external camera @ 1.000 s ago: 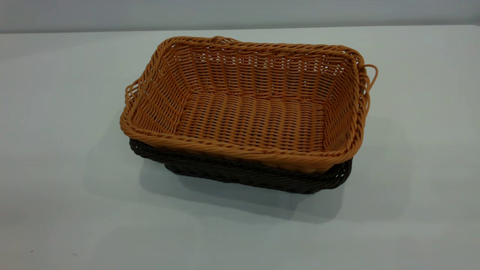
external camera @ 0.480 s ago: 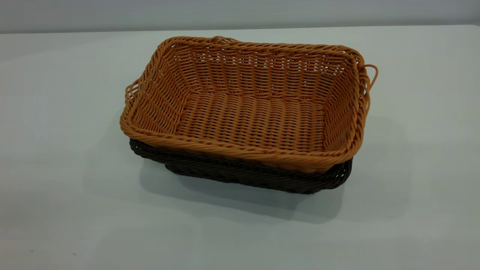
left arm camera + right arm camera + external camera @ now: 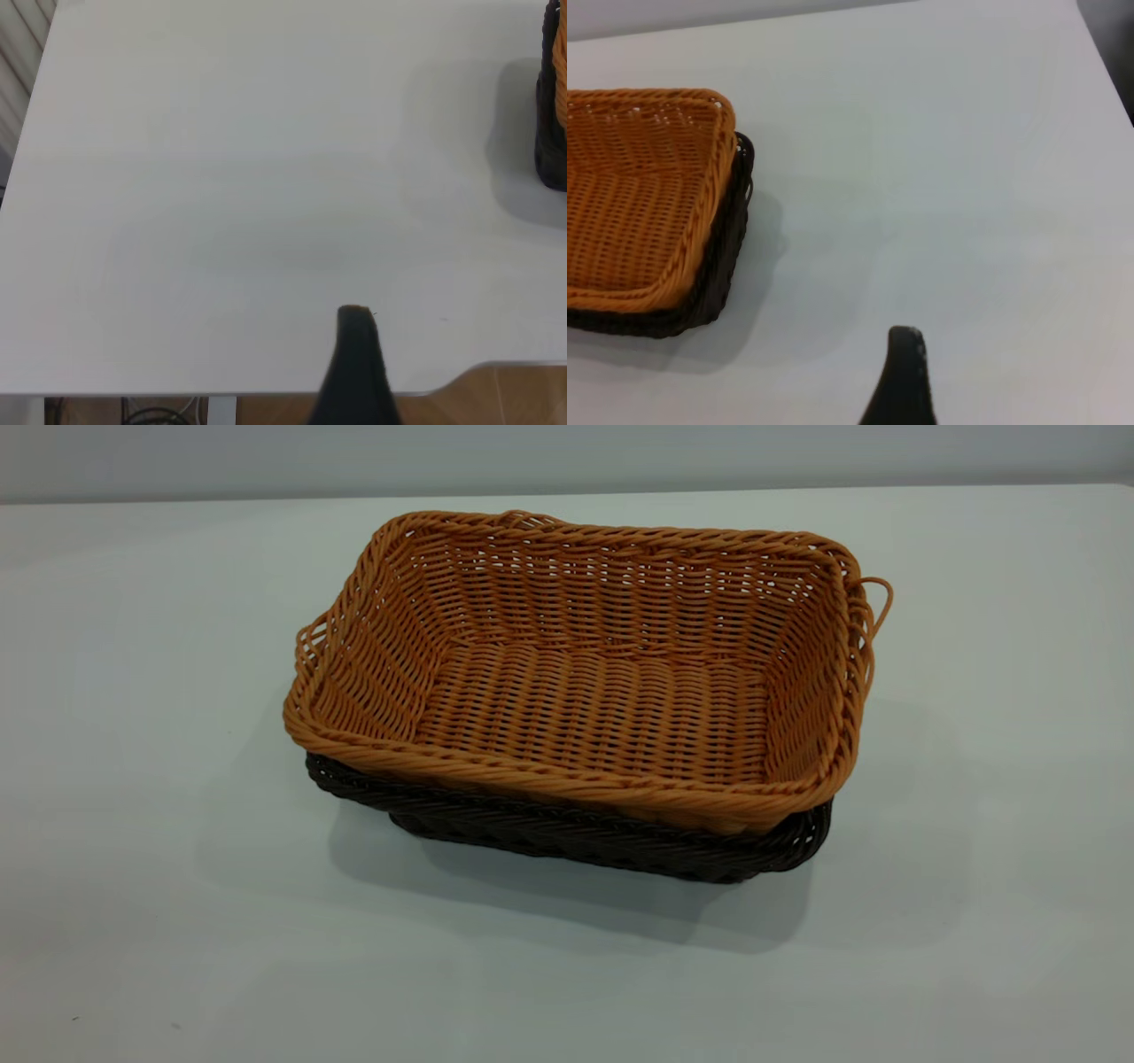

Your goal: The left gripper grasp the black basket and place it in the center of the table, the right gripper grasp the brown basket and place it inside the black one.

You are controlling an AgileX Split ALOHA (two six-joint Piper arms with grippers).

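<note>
one table (image 3: pixel 133 779), two baskets, nested

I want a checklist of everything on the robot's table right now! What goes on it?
Surface: table, pale grey-white, bare around the baskets.
Job's things: brown basket nested inside black basket, near the middle.
Clutter: nothing seen.
Grippers: left gripper and right gripper each hang over bare table, away from the baskets, touching nothing.
Cables: dark cables below the table edge, left wrist view.
Surroundings: plain wall behind; wooden floor.
</note>
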